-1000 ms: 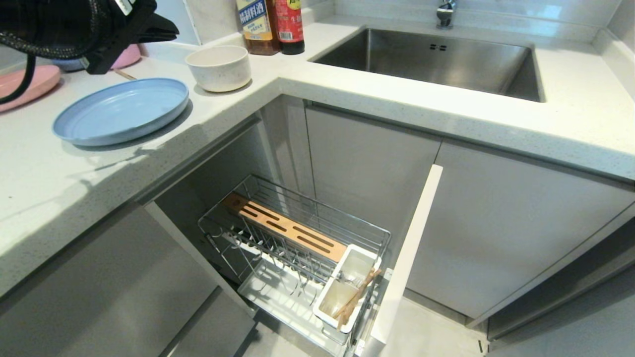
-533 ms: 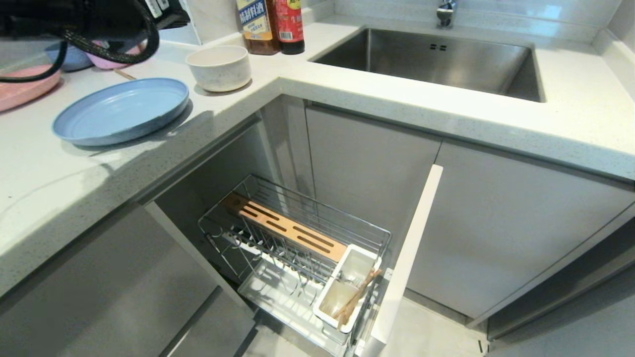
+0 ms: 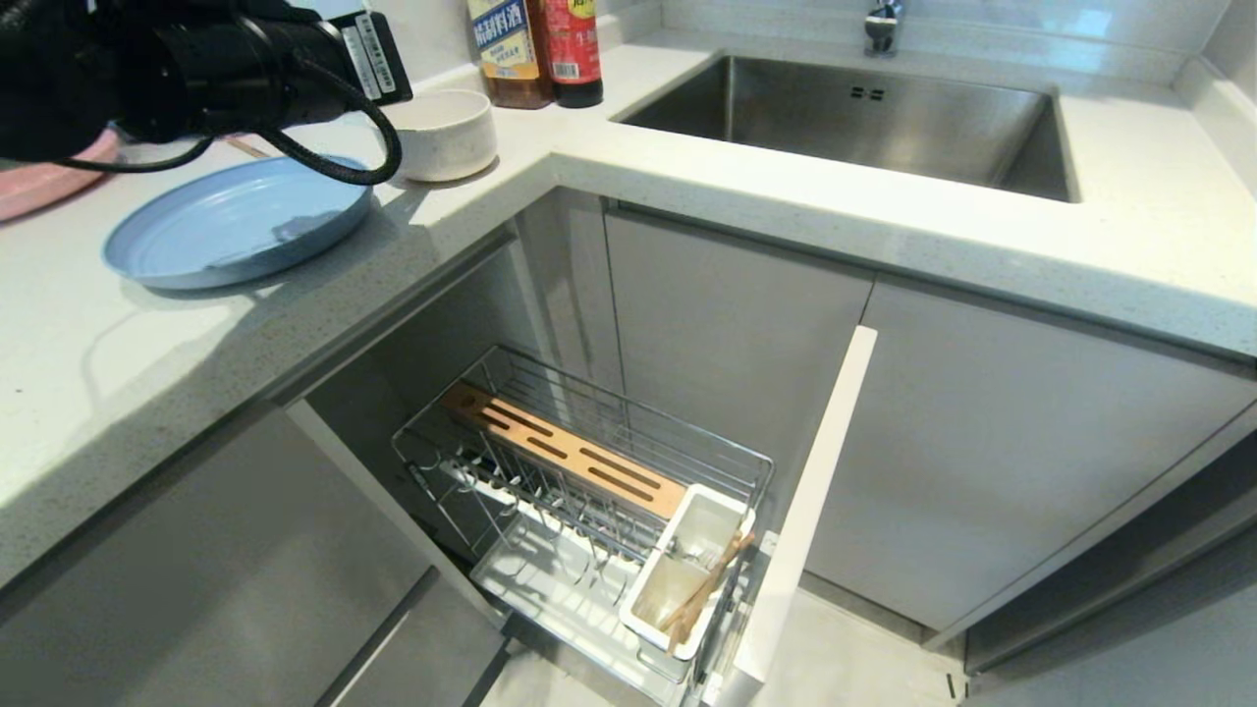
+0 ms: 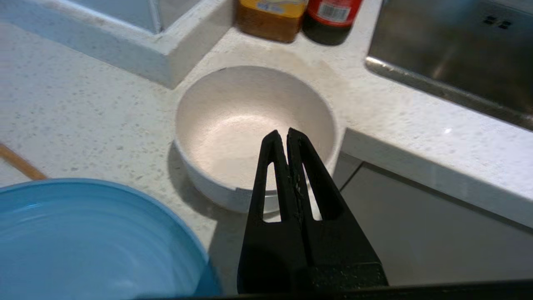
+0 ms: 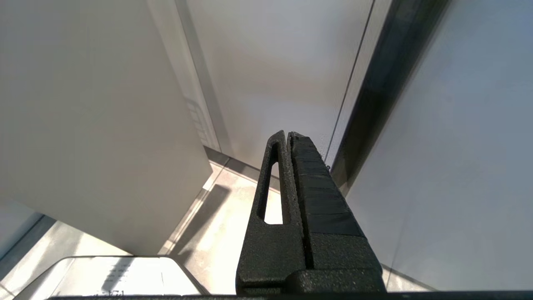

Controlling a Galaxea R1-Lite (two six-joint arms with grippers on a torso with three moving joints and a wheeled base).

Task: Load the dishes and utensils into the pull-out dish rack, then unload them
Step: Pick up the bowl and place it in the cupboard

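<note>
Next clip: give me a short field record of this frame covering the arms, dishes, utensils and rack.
left gripper: jaws shut, empty, above the deep cream-white matte bowl
right gripper: jaws shut, empty, parked low beside the cabinet fronts
bowl: on the white speckled countertop, beside two sauce bottles
wide pale blue round plate: on the countertop
chrome wire pull-out dish rack: pulled out, no dishes in it
thin light-wood chopsticks: in the white plastic utensil cup
fork: not clearly visible

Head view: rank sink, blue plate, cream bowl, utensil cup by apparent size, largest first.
1. sink
2. blue plate, partly covered by the left arm
3. utensil cup and cream bowl: look alike, and they sit at different distances from the camera, so unranked.
</note>
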